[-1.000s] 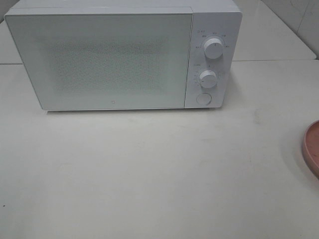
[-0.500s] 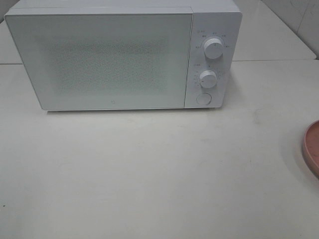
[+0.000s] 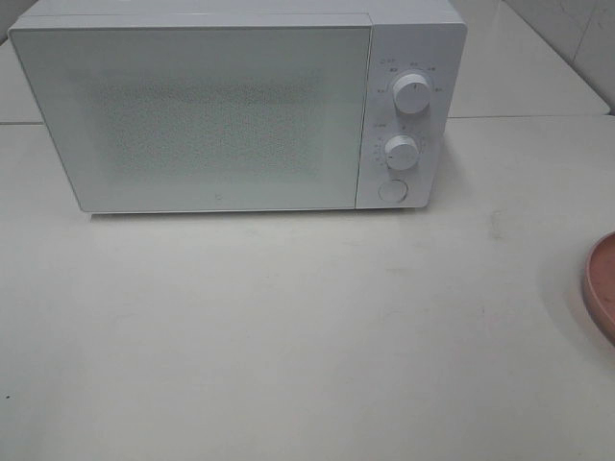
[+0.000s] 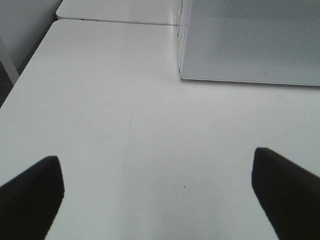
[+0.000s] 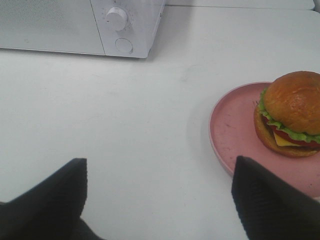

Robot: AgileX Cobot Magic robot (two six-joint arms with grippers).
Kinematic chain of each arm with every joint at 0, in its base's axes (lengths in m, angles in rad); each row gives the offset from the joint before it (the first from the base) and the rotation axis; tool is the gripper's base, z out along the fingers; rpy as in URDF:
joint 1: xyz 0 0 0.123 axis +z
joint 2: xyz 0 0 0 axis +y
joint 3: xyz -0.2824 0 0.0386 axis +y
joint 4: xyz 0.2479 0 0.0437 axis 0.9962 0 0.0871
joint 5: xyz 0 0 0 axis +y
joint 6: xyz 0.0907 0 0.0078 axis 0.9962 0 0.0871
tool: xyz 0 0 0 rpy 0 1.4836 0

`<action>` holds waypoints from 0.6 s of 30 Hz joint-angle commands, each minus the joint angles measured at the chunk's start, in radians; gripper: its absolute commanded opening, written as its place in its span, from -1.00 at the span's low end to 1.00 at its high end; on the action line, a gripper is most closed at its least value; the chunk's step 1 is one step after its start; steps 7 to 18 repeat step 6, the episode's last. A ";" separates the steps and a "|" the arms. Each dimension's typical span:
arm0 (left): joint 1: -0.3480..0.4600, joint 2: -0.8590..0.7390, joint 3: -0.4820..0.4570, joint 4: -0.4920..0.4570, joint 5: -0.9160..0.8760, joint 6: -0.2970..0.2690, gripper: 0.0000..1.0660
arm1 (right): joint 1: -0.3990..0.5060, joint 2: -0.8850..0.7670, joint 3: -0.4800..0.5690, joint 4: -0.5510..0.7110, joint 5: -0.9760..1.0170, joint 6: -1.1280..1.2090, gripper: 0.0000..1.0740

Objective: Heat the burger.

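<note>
No movement | 1 burger (image 5: 290, 117) on 1 plate (image 5: 232, 130) | 1 microwave (image 3: 231, 106) | both end effectors (image 4: 157, 200) (image 5: 160, 200) spread apart

The pink plate (image 3: 602, 285) was cut by the exterior view's right edge, the burger (image 5: 290, 114) out of frame there; microwave (image 3: 240, 106) dial markings were too small to read

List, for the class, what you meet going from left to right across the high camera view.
Microwave door → upper knob, with the lower knob and round button beneath it → bare table → edge of the pink plate.
</note>
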 commanded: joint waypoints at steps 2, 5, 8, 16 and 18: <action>0.002 -0.027 0.004 -0.005 -0.006 -0.008 0.81 | -0.007 -0.019 -0.001 -0.007 -0.007 -0.007 0.42; 0.002 -0.027 0.004 -0.005 -0.006 -0.008 0.81 | -0.007 -0.019 -0.001 -0.007 -0.007 -0.007 0.42; 0.002 -0.027 0.004 -0.005 -0.006 -0.008 0.81 | -0.007 -0.019 -0.001 -0.007 -0.007 -0.007 0.42; 0.002 -0.027 0.004 -0.005 -0.006 -0.008 0.81 | -0.007 -0.019 -0.001 -0.007 -0.007 -0.007 0.42; 0.002 -0.027 0.004 -0.005 -0.006 -0.008 0.81 | -0.007 -0.019 -0.001 -0.007 -0.007 -0.007 0.42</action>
